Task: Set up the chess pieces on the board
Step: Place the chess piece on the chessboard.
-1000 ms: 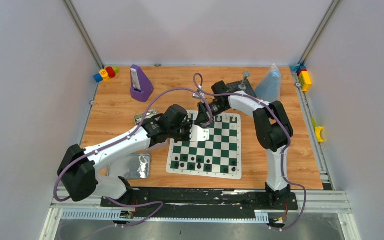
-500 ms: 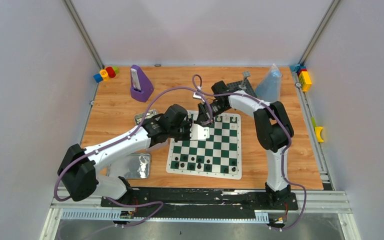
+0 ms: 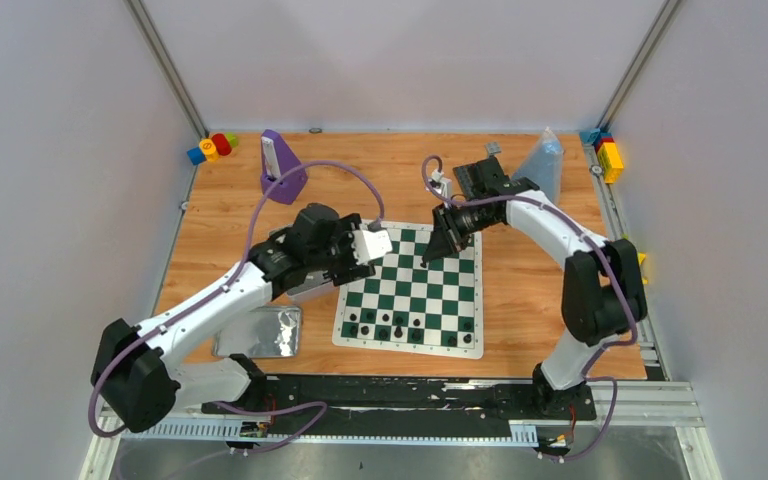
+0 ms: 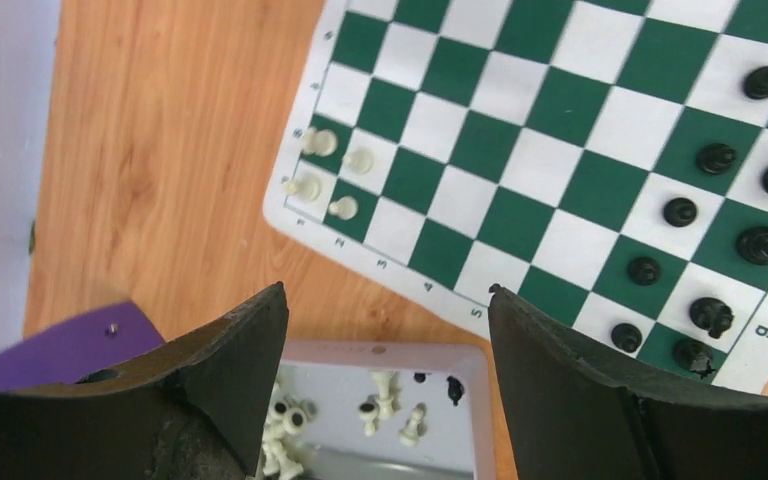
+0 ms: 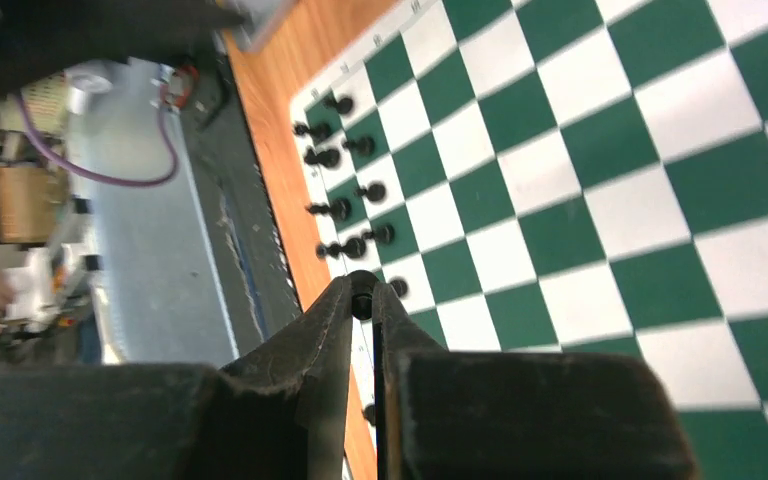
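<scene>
Here, left tool (image 4: 386, 295) stands wide open, empty; right tool (image 5: 364, 286) pinches a black chess piece (image 5: 362, 303) between its tips.

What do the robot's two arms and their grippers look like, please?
Both the left arm and right arm have smooth white links joined by bulky black joints, with a purple cable looping along each. The left gripper and right gripper end in matte black, wedge-shaped fingers.

Piece tray (image 4: 460, 445) partly hidden behind left pincer (image 4: 387, 292), cut off.
</scene>
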You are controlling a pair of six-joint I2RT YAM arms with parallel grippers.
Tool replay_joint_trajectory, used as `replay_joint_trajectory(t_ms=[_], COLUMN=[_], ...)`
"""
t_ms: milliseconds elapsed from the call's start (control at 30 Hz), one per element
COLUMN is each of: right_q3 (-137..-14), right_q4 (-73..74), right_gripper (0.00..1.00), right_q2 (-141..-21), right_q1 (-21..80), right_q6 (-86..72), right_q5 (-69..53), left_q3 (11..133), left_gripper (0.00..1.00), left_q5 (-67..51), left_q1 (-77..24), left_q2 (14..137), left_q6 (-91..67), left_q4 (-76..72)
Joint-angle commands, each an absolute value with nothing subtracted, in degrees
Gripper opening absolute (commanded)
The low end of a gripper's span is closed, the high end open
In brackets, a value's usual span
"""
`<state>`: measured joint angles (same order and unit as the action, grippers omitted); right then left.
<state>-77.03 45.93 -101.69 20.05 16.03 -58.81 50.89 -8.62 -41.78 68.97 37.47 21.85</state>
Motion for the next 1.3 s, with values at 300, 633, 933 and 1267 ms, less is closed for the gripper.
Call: replay_joint_trajectory(t_ms=[300, 633, 933, 1267], right_q3=[-55.7, -47.9, -45.7, -44.3], right_q4=[39.3, 33.6, 33.1, 33.9], right_gripper=[0.00, 0.00, 0.00, 0.01], right_q2=[-78.9, -77.6, -78.3, -78.6], right_q1=[26.5, 35.5, 38.5, 41.1], right_q6=[25.9, 25.4, 25.3, 25.6], right_q5=[-29.9, -18.5, -15.8, -14.6], left_q3=[59.2, 62.1, 62.7, 63.0], left_gripper=[0.85, 0.87, 0.87, 0.87], left_q5=[-18.9, -19.0, -15.5, -15.9], left_q1=[-18.0, -14.2, -14.1, -14.1], left_q2=[74.1, 76.6, 76.7, 76.5], left_q6=[24.2, 23.4, 23.2, 22.4], left_q4=[30.2, 34.5, 35.7, 35.3])
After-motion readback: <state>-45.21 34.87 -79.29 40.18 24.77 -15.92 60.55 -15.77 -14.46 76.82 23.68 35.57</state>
